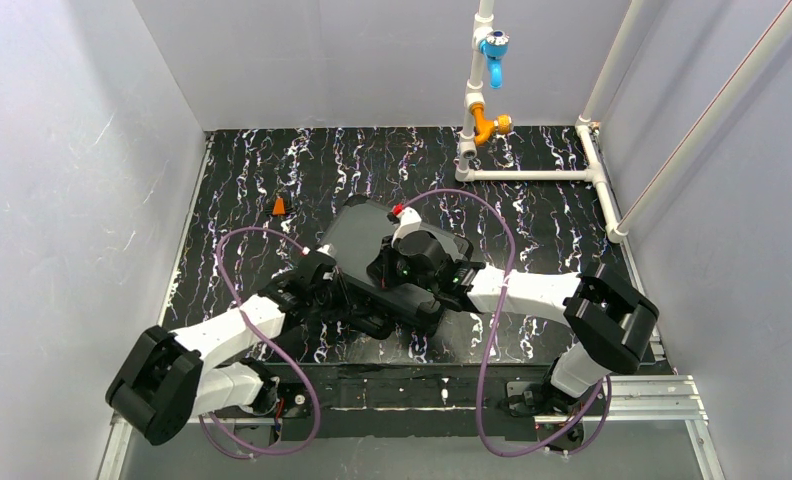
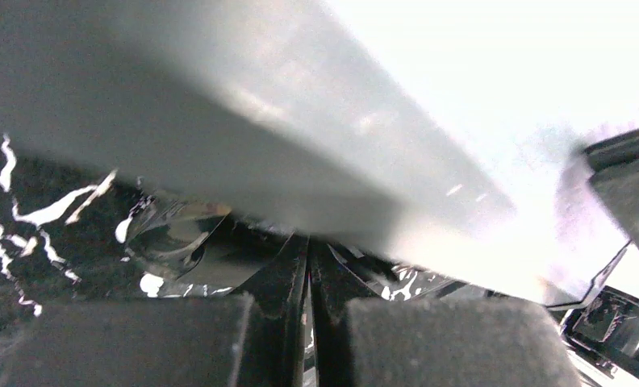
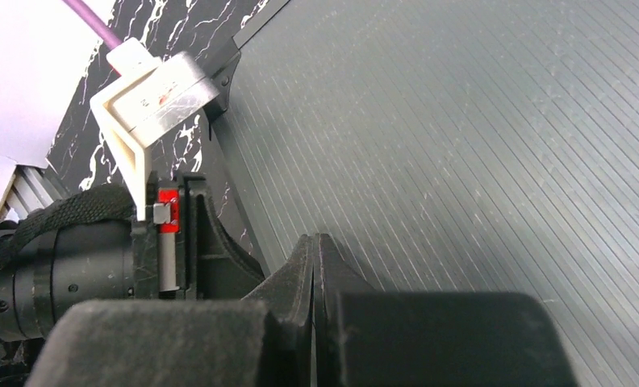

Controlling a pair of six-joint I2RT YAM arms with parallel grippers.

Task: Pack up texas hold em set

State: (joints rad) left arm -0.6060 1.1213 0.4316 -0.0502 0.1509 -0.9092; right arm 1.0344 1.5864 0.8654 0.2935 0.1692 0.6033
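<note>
The left gripper is pinched fully closed with nothing between its fingers. Its tips sit at the near-left edge of the black briefcase, low beside the table. I cannot tell whether they actually touch it. The right gripper is also closed tight and empty, its tips laid against the ribbed grey lid from above. The case lies flat in the middle of the marbled table with the lid down and facing up. Its long axis runs on a slant from far-left to near-right. A small orange cone stands apart, off its far-left corner.
</note>
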